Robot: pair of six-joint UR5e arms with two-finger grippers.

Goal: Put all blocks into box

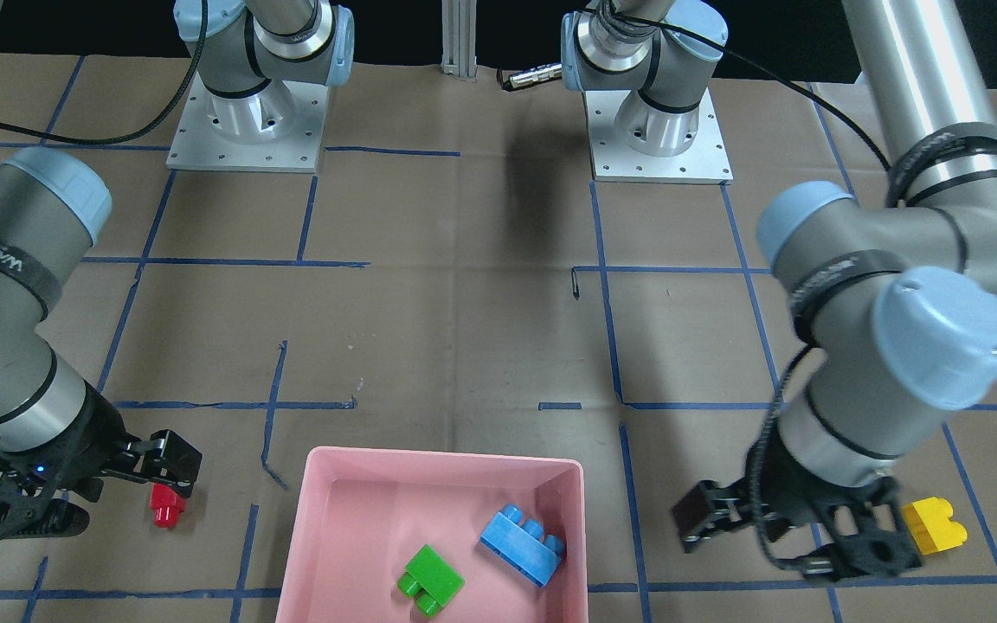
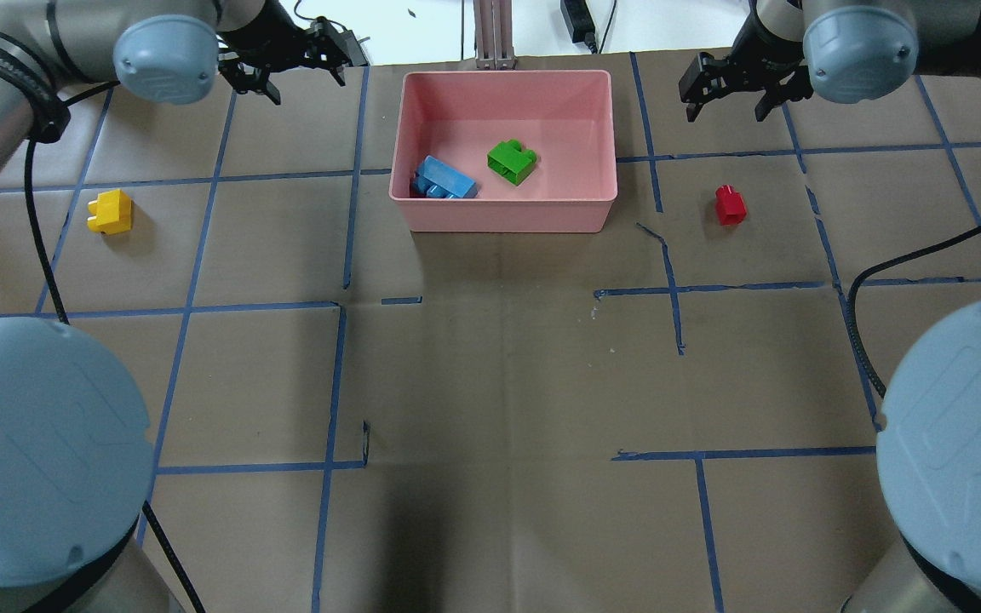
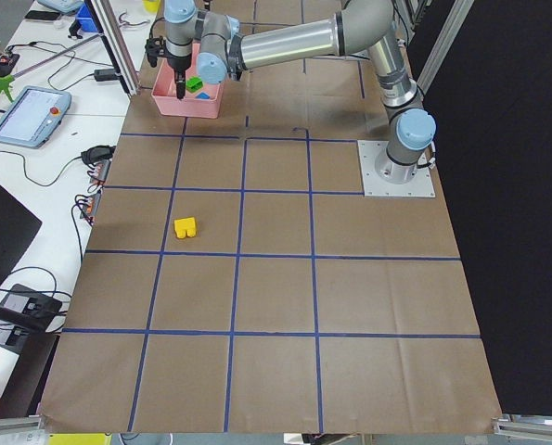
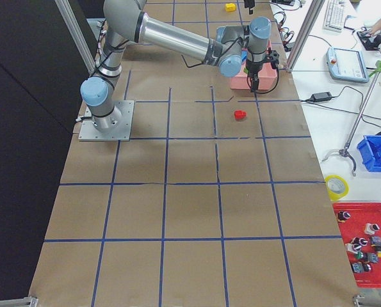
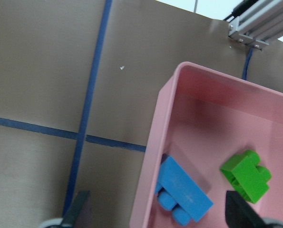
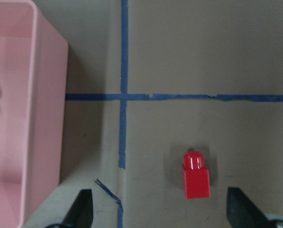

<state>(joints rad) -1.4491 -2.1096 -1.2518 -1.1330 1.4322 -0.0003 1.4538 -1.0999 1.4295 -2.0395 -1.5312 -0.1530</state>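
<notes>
Two of the four blocks are already in the box [image 2: 507, 214]. The green brick [image 2: 513, 161] is seen near its middle and the blue brick [image 2: 444, 179] is lodged against the wall at 9 o'clock in the overhead view. These two are judged done. The yellow brick [image 2: 111, 212] and the red brick [image 2: 730, 205] are left on the papered table [image 2: 490, 383], well apart from the box at its 9 and 3 o'clock sides.

The right gripper [image 2: 729, 98] is held with its jaws spread wide and nothing between them, raised above the table. This posture is judged to be a line-up for a straight descent. In the right wrist view the red brick is framed between the two fingers, at about 1 o'clock of their midpoint. In the overhead view it lies at 6 o'clock of the gripper.

The left gripper [image 2: 299, 70] is likewise held agape and empty. Its wrist view is filled by the box's near wall and the blue brick. The yellow brick is not framed there; overhead it lies well apart, between 7 and 8 o'clock of that gripper, so a traverse is judged necessary first.
</notes>
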